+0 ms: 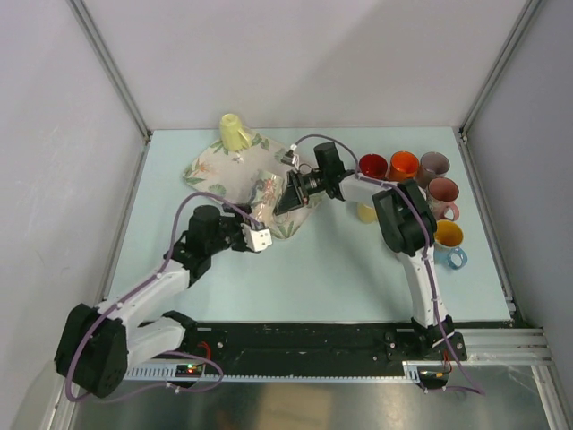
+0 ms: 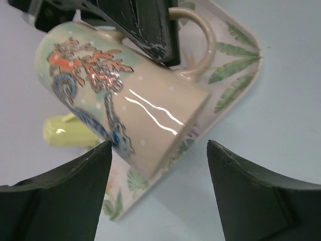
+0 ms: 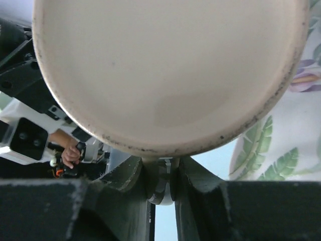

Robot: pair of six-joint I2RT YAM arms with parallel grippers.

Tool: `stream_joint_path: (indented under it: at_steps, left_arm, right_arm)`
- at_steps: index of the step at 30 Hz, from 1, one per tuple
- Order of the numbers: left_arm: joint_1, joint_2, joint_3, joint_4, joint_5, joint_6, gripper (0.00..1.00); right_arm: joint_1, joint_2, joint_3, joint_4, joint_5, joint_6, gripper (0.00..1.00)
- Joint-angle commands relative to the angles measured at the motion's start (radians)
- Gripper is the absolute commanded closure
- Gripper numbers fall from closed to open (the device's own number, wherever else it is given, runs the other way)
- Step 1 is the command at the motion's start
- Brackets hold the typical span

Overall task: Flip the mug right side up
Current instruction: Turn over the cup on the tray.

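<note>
The cream mug (image 1: 266, 190) with a red and blue seahorse print hangs tilted, nearly on its side, over the leaf-print tray (image 1: 208, 167). My right gripper (image 1: 288, 192) is shut on the mug's handle (image 3: 160, 185); the right wrist view is filled by the mug's flat cream end (image 3: 165, 70). My left gripper (image 1: 260, 235) is open and empty, just in front of the mug. In the left wrist view the mug (image 2: 125, 95) sits beyond the gripper (image 2: 158, 146), with the right gripper's black fingers (image 2: 145, 25) on the handle. I cannot tell whether the mug's lower edge touches the tray (image 2: 235, 65).
An upside-down yellow cup (image 1: 233, 133) stands on the tray's far end; it also shows in the left wrist view (image 2: 67, 131). Several mugs, among them red (image 1: 372, 167), orange (image 1: 403, 166) and yellow (image 1: 448, 235), cluster at the right near the right arm.
</note>
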Motion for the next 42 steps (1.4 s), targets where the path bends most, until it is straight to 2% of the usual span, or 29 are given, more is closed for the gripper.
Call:
stream_joint_path:
  at_steps: [1,6,8,12,13,15,16,18,21,23,26,28,30,33,35,38,40,42]
  left_arm:
    - [-0.045,0.090,-0.043,0.381,-0.089,0.151,0.20]
    - [-0.066,0.230,-0.038,0.681,-0.202,0.203,0.29]
    - [-0.067,0.274,-0.013,0.739,-0.220,0.209,0.41]
    - [-0.067,0.313,0.031,0.767,-0.195,0.192,0.76]
    - [-0.067,0.316,0.038,0.768,-0.185,0.184,0.83]
    - [-0.067,0.320,0.046,0.768,-0.172,0.161,0.96]
    - [-0.068,0.320,0.049,0.767,-0.174,0.150,0.98]
    - [-0.067,0.312,0.056,0.750,-0.192,0.132,0.99]
    - [-0.064,0.276,0.100,0.623,-0.231,0.077,1.00]
    - [-0.058,0.246,0.175,0.434,-0.246,0.009,1.00]
    - [-0.048,0.234,0.354,0.056,-0.248,-0.139,1.00]
    - [-0.041,0.253,0.471,-0.163,-0.218,-0.229,1.00]
    - [-0.036,0.271,0.552,-0.313,-0.191,-0.305,1.00]
    - [-0.035,0.287,0.618,-0.446,-0.166,-0.389,1.00]
    - [-0.036,0.317,0.669,-0.525,-0.161,-0.450,1.00]
    - [-0.036,0.383,0.770,-0.653,-0.166,-0.540,1.00]
    - [-0.035,0.439,0.845,-0.727,-0.175,-0.605,1.00]
    - [-0.035,0.487,0.910,-0.787,-0.168,-0.647,1.00]
  right_arm:
    - [0.007,-0.001,0.005,0.165,-0.170,0.071,1.00]
    - [0.007,-0.005,0.001,0.165,-0.182,0.070,1.00]
    - [0.008,-0.004,0.001,0.159,-0.177,0.068,1.00]
    - [0.009,0.012,0.026,0.131,-0.162,0.063,0.98]
    - [0.007,0.014,0.033,0.118,-0.149,0.052,0.93]
    - [0.001,0.009,0.042,0.069,-0.101,0.026,0.75]
    - [-0.007,0.005,0.046,0.050,-0.064,0.017,0.64]
    - [-0.020,-0.012,0.057,0.029,-0.010,0.006,0.50]
    - [-0.052,-0.046,0.081,0.023,0.045,0.006,0.40]
    - [-0.077,-0.074,0.094,0.011,0.079,-0.003,0.36]
    - [-0.114,-0.131,0.101,-0.036,0.157,-0.065,0.33]
    - [-0.140,-0.187,0.093,-0.081,0.246,-0.139,0.32]
    - [-0.162,-0.249,0.091,-0.144,0.304,-0.226,0.31]
    - [-0.182,-0.332,0.087,-0.246,0.345,-0.389,0.31]
    - [-0.184,-0.387,0.080,-0.337,0.350,-0.548,0.30]
    - [-0.172,-0.498,0.025,-0.511,0.300,-0.934,0.32]
    - [-0.144,-0.575,-0.030,-0.657,0.331,-1.185,0.32]
    - [-0.107,-0.623,-0.062,-0.754,0.396,-1.362,0.31]
